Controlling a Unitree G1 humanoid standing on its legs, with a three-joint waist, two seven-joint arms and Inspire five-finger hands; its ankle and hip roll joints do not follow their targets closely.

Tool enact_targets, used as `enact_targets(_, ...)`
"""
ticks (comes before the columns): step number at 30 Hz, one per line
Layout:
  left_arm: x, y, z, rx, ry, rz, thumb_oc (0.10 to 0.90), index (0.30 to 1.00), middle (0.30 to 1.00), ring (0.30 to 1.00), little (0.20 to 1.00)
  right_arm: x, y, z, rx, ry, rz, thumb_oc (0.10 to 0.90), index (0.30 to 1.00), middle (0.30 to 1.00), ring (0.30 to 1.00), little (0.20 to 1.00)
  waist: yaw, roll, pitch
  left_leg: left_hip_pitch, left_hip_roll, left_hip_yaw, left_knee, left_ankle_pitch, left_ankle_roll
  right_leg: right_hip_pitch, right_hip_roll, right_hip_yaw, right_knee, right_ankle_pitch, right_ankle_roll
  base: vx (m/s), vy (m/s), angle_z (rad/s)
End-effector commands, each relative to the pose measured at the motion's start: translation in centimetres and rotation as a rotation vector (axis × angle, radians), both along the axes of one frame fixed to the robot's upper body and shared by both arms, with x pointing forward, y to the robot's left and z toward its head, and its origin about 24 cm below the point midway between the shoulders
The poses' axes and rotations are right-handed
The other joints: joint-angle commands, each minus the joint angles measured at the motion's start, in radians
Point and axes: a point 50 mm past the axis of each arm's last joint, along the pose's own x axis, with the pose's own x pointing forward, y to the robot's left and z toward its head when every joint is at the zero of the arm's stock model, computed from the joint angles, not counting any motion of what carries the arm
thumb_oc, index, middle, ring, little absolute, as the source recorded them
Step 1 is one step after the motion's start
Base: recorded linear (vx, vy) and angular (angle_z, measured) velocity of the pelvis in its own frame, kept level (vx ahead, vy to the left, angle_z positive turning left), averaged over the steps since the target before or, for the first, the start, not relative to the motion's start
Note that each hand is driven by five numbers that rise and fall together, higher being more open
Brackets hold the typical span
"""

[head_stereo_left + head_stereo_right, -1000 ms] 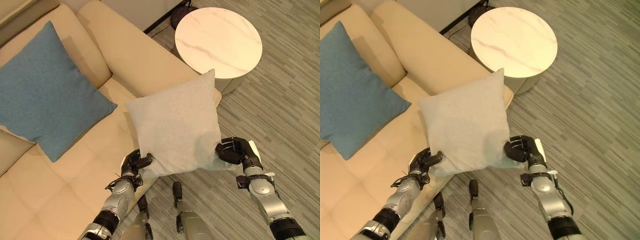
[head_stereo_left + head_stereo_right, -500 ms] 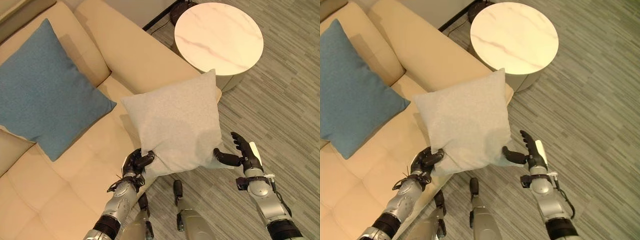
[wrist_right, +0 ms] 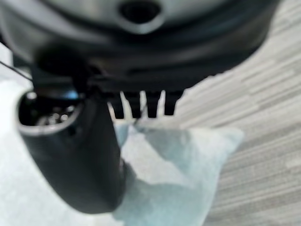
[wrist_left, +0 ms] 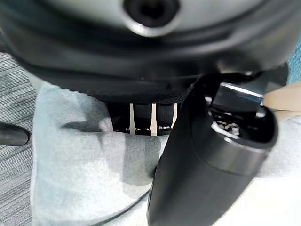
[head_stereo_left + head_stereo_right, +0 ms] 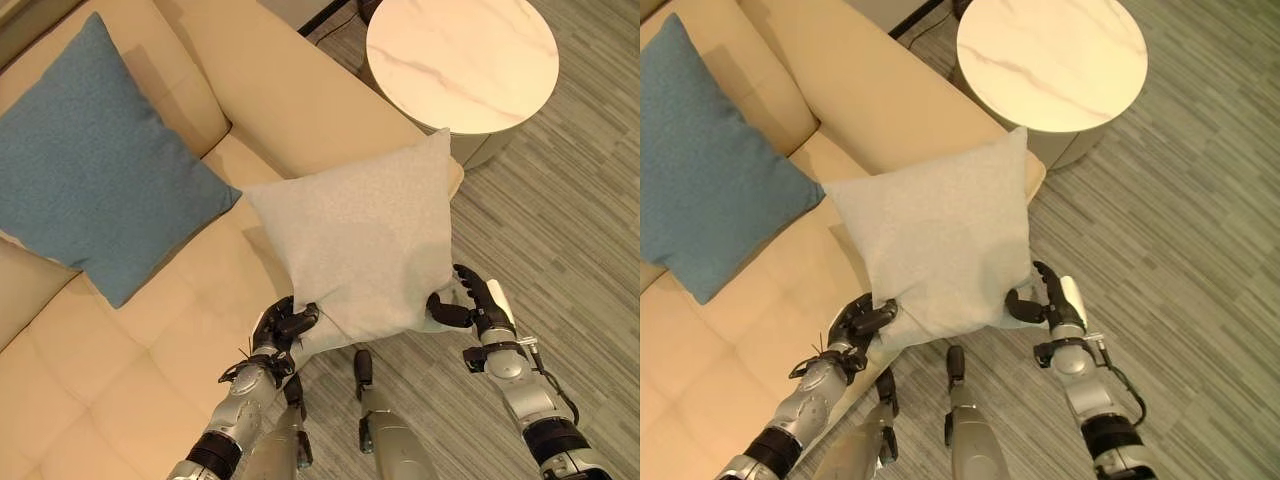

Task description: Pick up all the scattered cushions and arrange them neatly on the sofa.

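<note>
A light grey cushion [image 5: 360, 245] hangs in the air between my two hands, over the sofa's front edge and the floor. My left hand [image 5: 281, 330] is shut on its lower left corner; the left wrist view has the thumb [image 4: 202, 165] pressed into the grey cloth [image 4: 80, 165]. My right hand [image 5: 478, 308] is open at the lower right corner, its thumb [image 3: 80, 155] over the cloth [image 3: 183, 150]. A blue cushion [image 5: 95, 160] leans against the backrest of the beige sofa [image 5: 120, 370] at the left.
A round white marble-topped side table [image 5: 460, 55] stands at the upper right, close to the sofa's arm [image 5: 300, 90]. Grey striped carpet [image 5: 570, 230] covers the floor on the right. The seat between the blue cushion and the grey one is bare.
Earlier my right hand's fingers were curled on the cushion's corner; now they are spread open. The whole view has shifted a little.
</note>
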Motion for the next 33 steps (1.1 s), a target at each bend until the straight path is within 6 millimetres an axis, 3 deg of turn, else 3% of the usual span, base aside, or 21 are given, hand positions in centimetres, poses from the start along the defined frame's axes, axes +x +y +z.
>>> enact_targets(1,0.6,-2.3,3.2,-0.095,-0.190,-0.106,0.400,0.300,0.300,0.300,0.300,1.8,0.8,4.0,0.047,-0.204,0.043,0.800,0.900,0.900,0.900,0.900,0.022,-0.042,-0.081,-0.042,-0.051,-0.046,0.052,-0.058,0.002,0.023,-0.028,-0.035,0.020,-0.091,0.070,0.03,-0.002,0.08)
enact_targets(5,0.3,-2.2,2.9,-0.092,-0.181,-0.111,0.400,0.300,0.300,0.300,0.300,1.2,0.7,6.5,0.226,-0.369,0.024,0.800,0.900,0.900,0.900,0.900,0.015,-0.049,-0.091,-0.036,-0.047,-0.053,0.046,-0.060,0.002,0.031,-0.026,-0.041,0.021,-0.098,0.071,0.04,-0.015,0.08)
enact_targets(17,0.0,-2.0,3.0,-0.103,-0.187,-0.131,0.400,0.300,0.300,0.300,0.300,0.6,-0.3,9.0,0.584,-0.590,-0.031,0.800,0.900,0.900,0.900,0.900,0.009,-0.040,-0.100,-0.035,-0.042,-0.051,0.042,-0.062,0.002,0.029,-0.023,-0.039,0.019,-0.101,0.071,0.00,-0.001,0.01)
enact_targets(26,-0.4,-2.5,2.6,-0.106,-0.176,-0.165,0.400,0.300,0.300,0.300,0.300,1.5,-0.1,8.2,0.731,-0.584,-0.067,0.800,0.900,0.900,0.900,0.900,0.018,-0.031,-0.106,-0.037,-0.043,-0.052,0.041,-0.062,0.000,0.027,-0.022,-0.041,0.018,-0.102,0.071,0.00,0.000,0.00)
enact_targets(33,-0.6,-2.6,2.6,-0.111,-0.179,-0.181,0.400,0.300,0.300,0.300,0.300,2.5,1.8,5.7,0.719,-0.409,-0.009,0.800,0.900,0.900,0.900,0.900,0.035,-0.031,-0.103,-0.036,-0.043,-0.057,0.042,-0.058,-0.004,0.031,-0.023,-0.047,0.017,-0.101,0.069,0.00,0.000,0.00)
